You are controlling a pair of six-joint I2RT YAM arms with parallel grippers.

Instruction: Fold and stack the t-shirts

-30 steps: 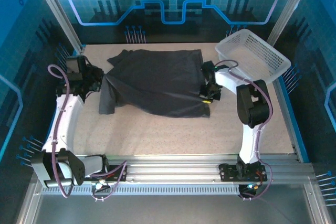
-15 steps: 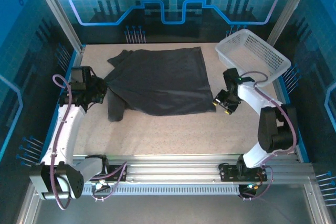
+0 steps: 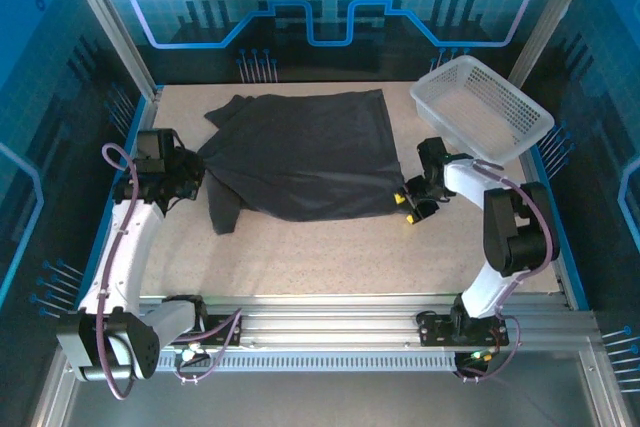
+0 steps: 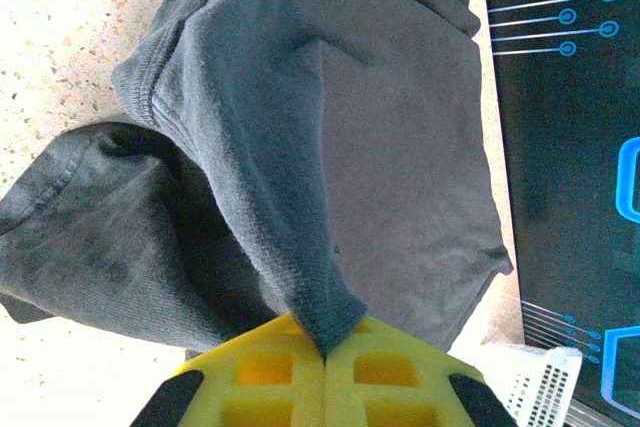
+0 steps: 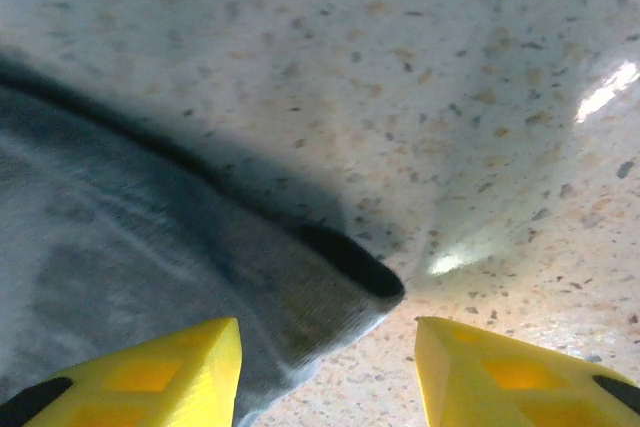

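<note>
One dark charcoal-grey soft cloth short-sleeved t-shirt (image 3: 300,152) lies on the far middle of the speckled beige desk (image 3: 330,257). Most of it is spread fairly flat. Its left part is bunched, and a narrow flap of it trails toward the near side.

The left end effector (image 3: 190,172) sits at the shirt's left edge. In the left wrist view, the left end effector (image 4: 325,357) has its yellow fingers (image 4: 260,377) pressed together on a raised ridge of the t-shirt (image 4: 300,147). Cloth runs away from the pinch in folds.

The right end effector (image 3: 410,207) is low at the shirt's near right corner. In the right wrist view, the right end effector (image 5: 330,347) has its yellow fingers (image 5: 150,367) held apart. The corner of the t-shirt (image 5: 150,247) lies on the desk (image 5: 450,97) between them, close to the right finger. It is not clamped.

A white plastic mesh basket (image 3: 480,107) stands at the far right corner, just beside the shirt's right edge but apart from it.
</note>
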